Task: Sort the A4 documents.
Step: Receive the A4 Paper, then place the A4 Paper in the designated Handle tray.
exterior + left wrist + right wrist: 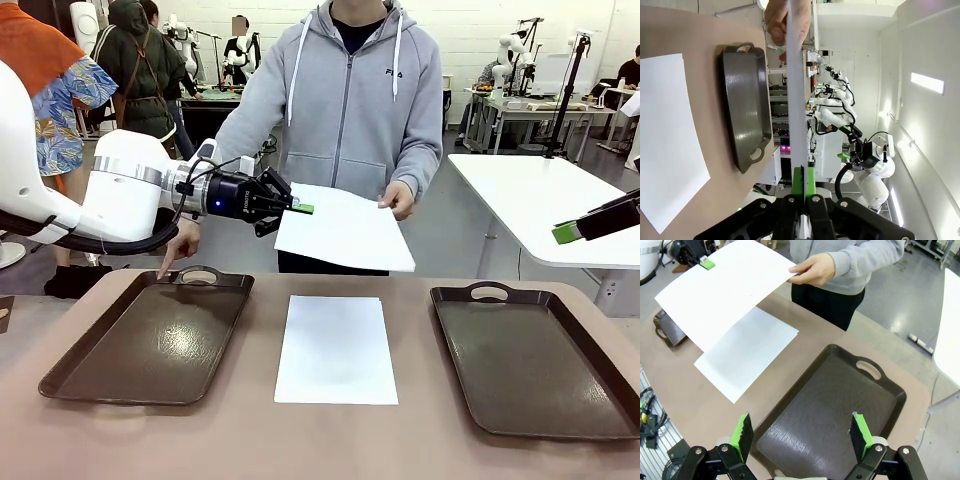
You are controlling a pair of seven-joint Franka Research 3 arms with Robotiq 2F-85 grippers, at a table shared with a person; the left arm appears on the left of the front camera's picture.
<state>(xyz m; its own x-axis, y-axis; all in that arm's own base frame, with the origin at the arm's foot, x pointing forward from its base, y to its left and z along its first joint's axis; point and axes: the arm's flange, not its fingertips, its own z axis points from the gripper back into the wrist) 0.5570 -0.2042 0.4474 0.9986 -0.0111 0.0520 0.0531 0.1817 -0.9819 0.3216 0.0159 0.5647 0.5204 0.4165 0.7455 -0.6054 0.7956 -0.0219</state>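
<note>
The left gripper (pixel 300 208) is clenched on the left edge of the held sheet (pixel 345 230). In the left wrist view the green pads (pixel 810 176) press flat on the paper, which is seen edge-on. The person's hand (pixel 397 198) holds the same sheet at its far right corner, so the sheet hangs in the air between the two, above the table. From the gripper the sheet extends toward 3 to 4 o'clock in the front view. Its long axis appears roughly parallel to that of the second sheet (pixel 336 348), which lies flat on the table along 12–6, between the two trays.

The left tray (pixel 150 340) lies at 7 o'clock from the left gripper, and the person's other hand (pixel 180 245) points a finger at its far rim. The left arm is the nearer arm to it.

The right gripper (pixel 802 432) is released, jaws wide, above the right tray (pixel 830 410) and well apart from both sheets. Both trays offer bare floor. The raised tray rims could likely catch a drooping sheet edge.
</note>
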